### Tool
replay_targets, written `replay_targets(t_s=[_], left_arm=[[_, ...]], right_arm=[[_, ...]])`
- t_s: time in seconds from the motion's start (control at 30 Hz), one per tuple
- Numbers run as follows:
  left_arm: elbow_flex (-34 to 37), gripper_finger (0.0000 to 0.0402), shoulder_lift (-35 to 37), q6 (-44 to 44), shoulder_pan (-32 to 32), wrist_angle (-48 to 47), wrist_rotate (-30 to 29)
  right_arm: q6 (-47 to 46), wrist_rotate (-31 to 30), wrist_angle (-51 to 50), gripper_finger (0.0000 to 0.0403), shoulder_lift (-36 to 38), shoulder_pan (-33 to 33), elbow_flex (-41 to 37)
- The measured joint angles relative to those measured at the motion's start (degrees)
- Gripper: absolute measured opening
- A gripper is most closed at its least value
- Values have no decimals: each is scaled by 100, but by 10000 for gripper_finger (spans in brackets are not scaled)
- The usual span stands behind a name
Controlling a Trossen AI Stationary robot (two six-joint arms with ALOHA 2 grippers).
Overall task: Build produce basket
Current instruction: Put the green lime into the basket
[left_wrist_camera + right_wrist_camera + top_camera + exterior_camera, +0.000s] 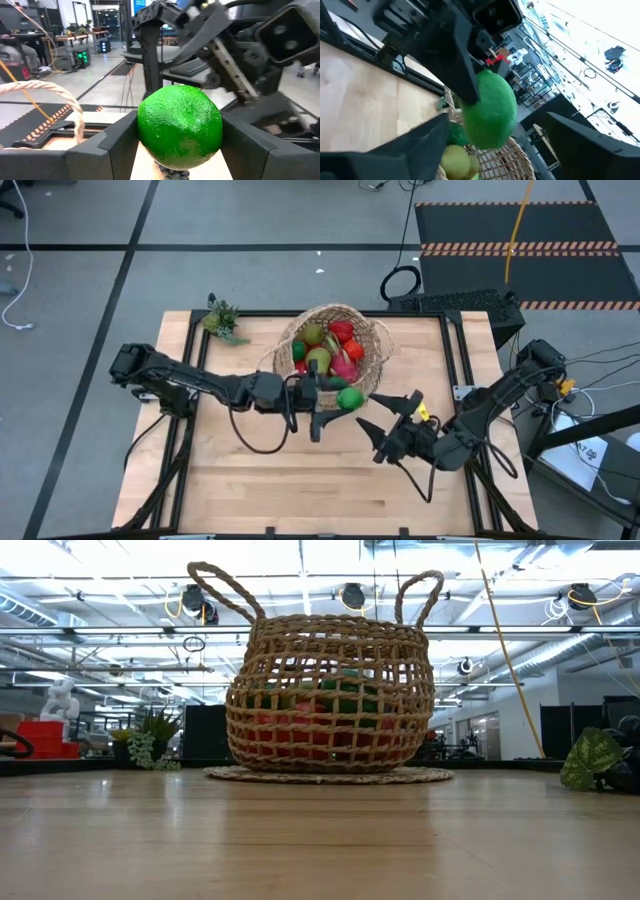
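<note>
You are looking at a pale wooden table [300, 480], its planks smooth and faintly sheened. The basket [330, 700] is showing rough, open-woven tan wicker. The lime [180, 127] is gleaming with a pebbled, plastic-looking green skin between the left gripper [175, 150]'s matt dark fingers [117, 145]. The right gripper [385, 427] is looking matt black too.

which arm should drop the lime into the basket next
Left. The left gripper already holds the lime between its jaws, right beside the basket rim. The right gripper sits nearer the table's front with open, empty jaws, so it would need a handover first.
</note>
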State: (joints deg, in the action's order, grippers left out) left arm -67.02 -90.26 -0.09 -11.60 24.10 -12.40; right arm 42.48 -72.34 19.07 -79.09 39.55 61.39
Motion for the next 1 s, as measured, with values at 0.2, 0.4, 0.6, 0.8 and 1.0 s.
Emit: replay_targets(t_s=[0.2,0.4,0.6,0.8,1.0], left_arm=[[0,243,0,105,241,4,-421],[-452,243,-2,318,570,-759,-1046],[-1468,243,-44,102,1164,-2531,-1121],[-1572,243,-55,-67,1883,-3138,-547],[-1561,243,-484,-125,2330,-3242,-336]], right_arm=[[402,-855,23,372,0,318,0],[771,-1766,156,371,4,630,0],[858,-1759,327,369,4,749,0],[861,-1758,319,369,2,745,0],[880,-1759,314,368,2,743,0]])
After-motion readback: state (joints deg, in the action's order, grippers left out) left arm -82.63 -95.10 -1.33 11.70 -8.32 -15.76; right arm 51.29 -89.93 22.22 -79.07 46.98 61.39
